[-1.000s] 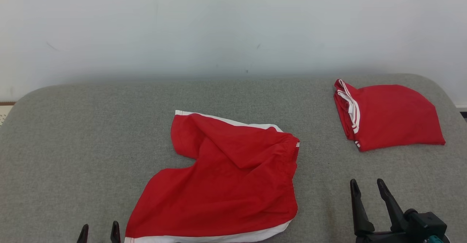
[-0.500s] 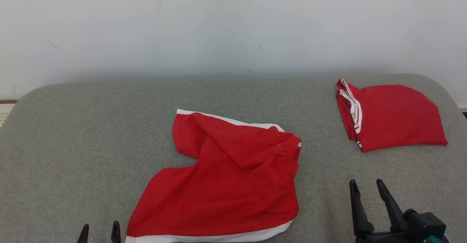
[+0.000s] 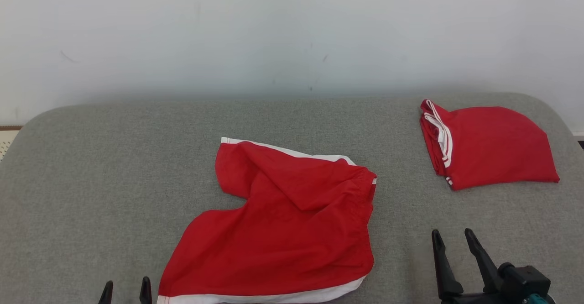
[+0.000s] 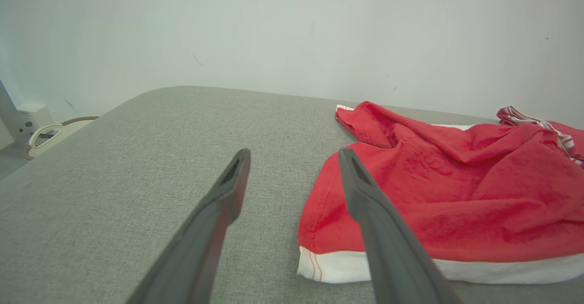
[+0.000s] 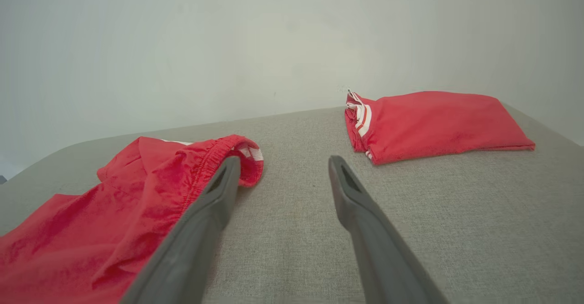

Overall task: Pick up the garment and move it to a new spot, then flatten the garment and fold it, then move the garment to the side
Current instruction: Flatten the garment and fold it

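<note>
I am looking down at a grey fabric-covered tabletop [image 3: 114,158] with rounded far corners, set against a plain pale wall [image 3: 273,30].

A pair of red shorts [image 3: 283,222], the garment I am working with, lies loose and rumpled in the middle of the tabletop, reaching towards its near edge. The elastic waistband faces the right edge. One leg points at the far left corner and has a white stripe along its far side. The other leg spreads towards the near left corner and has a broad white stripe along its near side.

A second red garment [image 3: 492,146], folded into a compact bundle with white stripes showing at its left end, sits near the far right corner, well apart from the shorts.

My left claw [image 3: 126,285] is at the near edge, just beside the near white stripe's left corner, its fingers spread with nothing between them. My right claw [image 3: 452,233] is near the right part of the near edge, over bare fabric to the right of the waistband, also spread wide and empty.
</note>
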